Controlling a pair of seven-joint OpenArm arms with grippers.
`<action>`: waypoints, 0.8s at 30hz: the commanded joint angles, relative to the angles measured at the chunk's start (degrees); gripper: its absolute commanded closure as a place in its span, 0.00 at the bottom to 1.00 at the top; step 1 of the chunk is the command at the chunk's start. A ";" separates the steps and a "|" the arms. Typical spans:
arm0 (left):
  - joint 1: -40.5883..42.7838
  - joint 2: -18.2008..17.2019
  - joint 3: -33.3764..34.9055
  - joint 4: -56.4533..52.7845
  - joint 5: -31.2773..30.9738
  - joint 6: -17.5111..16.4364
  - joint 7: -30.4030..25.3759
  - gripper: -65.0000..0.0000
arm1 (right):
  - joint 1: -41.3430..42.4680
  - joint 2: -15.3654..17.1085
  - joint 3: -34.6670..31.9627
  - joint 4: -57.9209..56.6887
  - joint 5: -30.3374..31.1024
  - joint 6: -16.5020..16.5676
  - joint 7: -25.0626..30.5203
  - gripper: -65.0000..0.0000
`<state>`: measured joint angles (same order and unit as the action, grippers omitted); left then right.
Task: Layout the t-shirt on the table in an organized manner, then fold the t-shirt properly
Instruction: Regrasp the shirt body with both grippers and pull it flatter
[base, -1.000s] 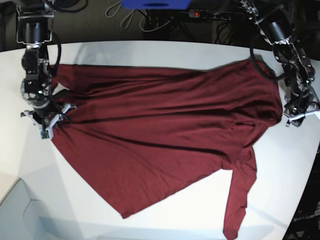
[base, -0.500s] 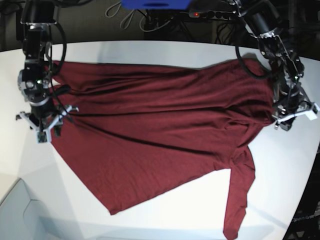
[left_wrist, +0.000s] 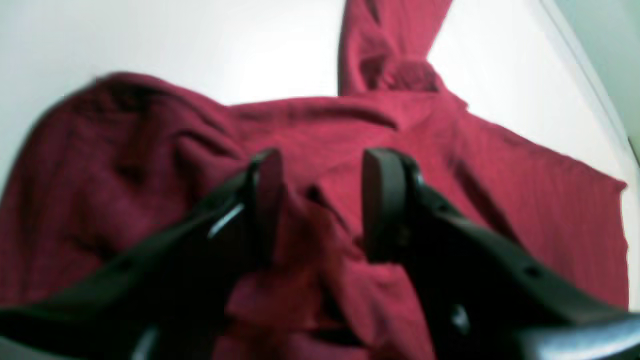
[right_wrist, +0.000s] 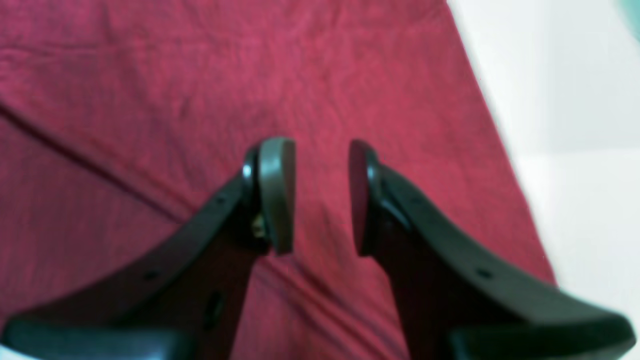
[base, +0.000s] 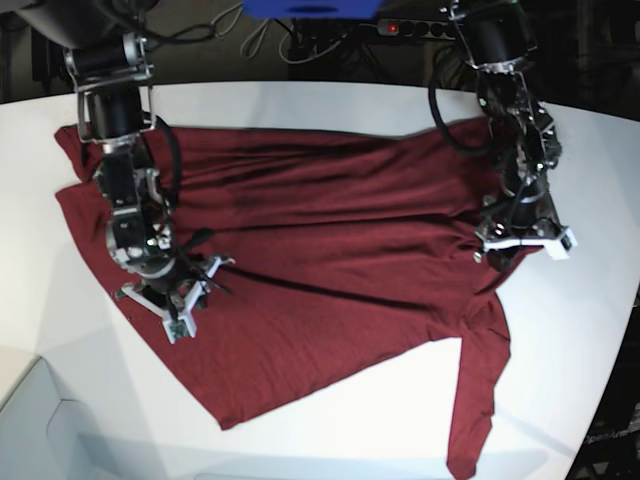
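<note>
I find the shirt (base: 330, 270) spread across the table (base: 300, 100), skewed, body creased in long diagonal ridges. One sleeve trails toward the near edge; the collar end is bunched under the left arm.

Left gripper (left_wrist: 320, 200): jaws parted above rumpled cloth, nothing visibly pinched between them. Right gripper (right_wrist: 320, 195): jaws parted over flat fabric near the hem edge, also empty as far as I can tell. Whether either pad touches the cloth I cannot tell; both wrist views are blurred.

Risks, in my judgement:
- Closing the left jaws here could catch several layers at once, dragging the bunch instead of flattening it.
- The right gripper sits inboard of the edge; a pinch there would raise a tent instead of the hem.
- Uneven pulls would deepen the diagonal creases.
- The trailing sleeve may slip off the table.
</note>
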<state>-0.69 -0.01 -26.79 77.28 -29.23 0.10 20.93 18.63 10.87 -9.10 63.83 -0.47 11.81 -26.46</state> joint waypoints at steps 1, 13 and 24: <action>0.03 -0.56 -0.07 -0.22 -0.35 -0.23 -0.75 0.61 | 2.69 0.42 0.27 -1.55 0.16 -0.34 0.83 0.70; 2.67 -5.04 -3.85 -2.95 -0.96 -0.32 -0.84 0.61 | 2.86 3.76 0.62 -7.44 0.16 -0.52 0.83 0.71; 2.40 -4.87 -8.07 -0.84 -0.96 -0.32 -0.75 0.61 | -6.55 7.28 2.20 6.36 0.07 -0.52 0.74 0.71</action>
<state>2.39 -4.56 -34.79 75.02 -29.82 0.05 21.19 11.09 17.26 -7.46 69.23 0.01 11.81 -26.50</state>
